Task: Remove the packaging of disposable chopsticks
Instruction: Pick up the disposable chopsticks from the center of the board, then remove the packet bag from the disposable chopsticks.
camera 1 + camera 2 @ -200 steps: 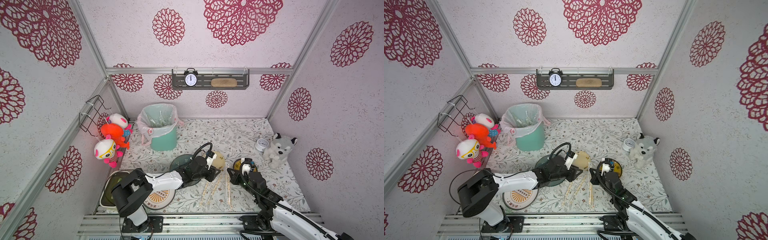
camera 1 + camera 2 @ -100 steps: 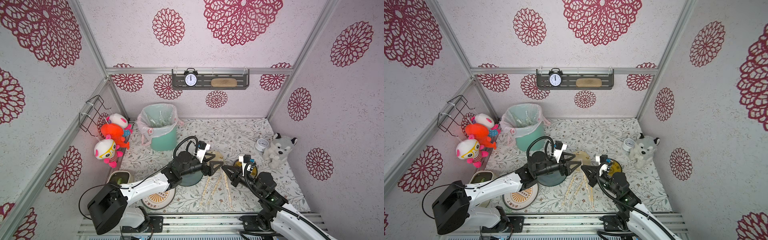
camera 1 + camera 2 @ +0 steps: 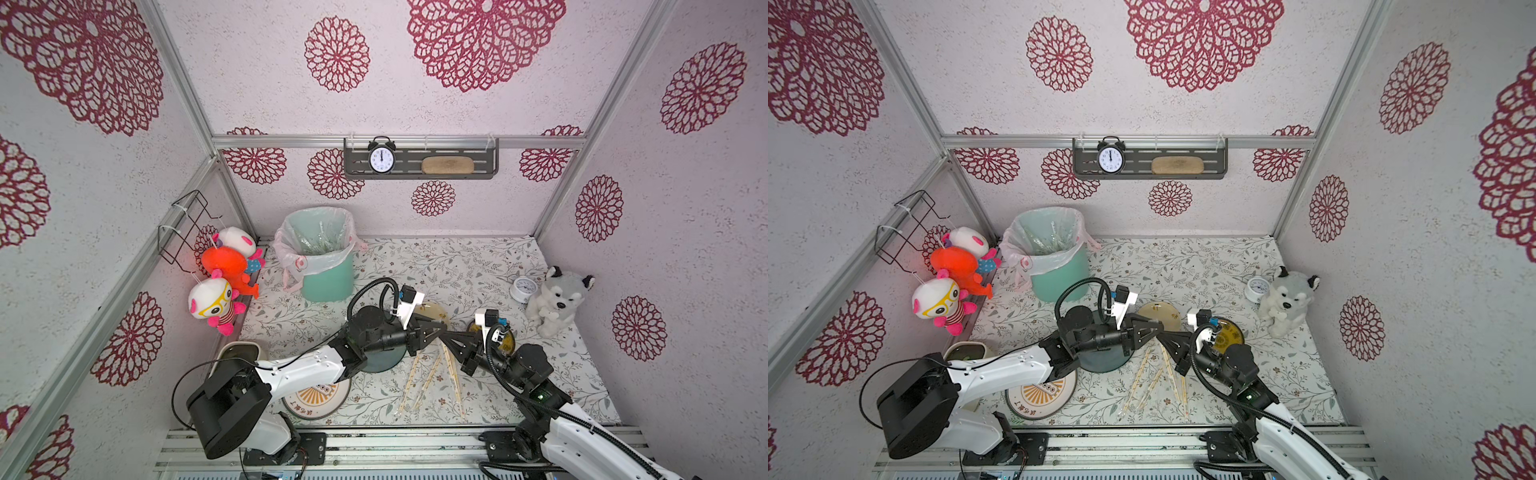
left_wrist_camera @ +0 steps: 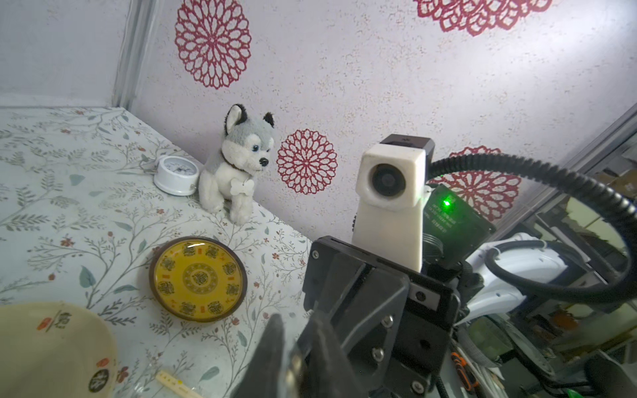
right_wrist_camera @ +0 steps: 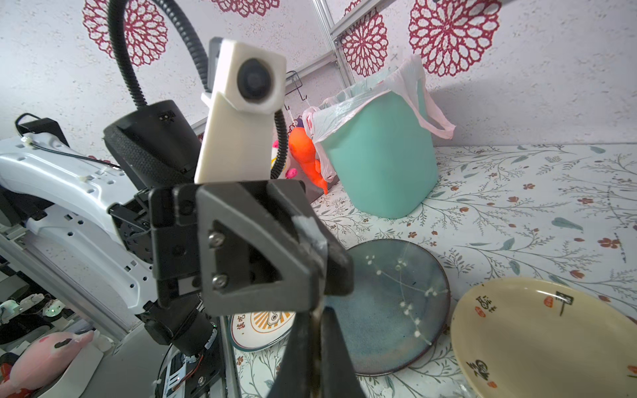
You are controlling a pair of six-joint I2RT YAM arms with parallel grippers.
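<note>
Chopsticks point(image 3: 422, 384), thin pale wooden sticks, lie fanned on the floral table point(image 3: 457, 266), long axes running roughly front to back. Just above them the left gripper point(image 3: 436, 331) and right gripper point(image 3: 451, 337) meet tip to tip, the right clamped tight, the left still closing; what they pinch is unclear. Crinkly, glossy packaging point(image 3: 318, 243) sits in the lined green bin point(image 3: 328, 282).

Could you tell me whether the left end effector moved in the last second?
Yes. Against the tan plate, the left end effector has shifted mostly straight up.
</note>
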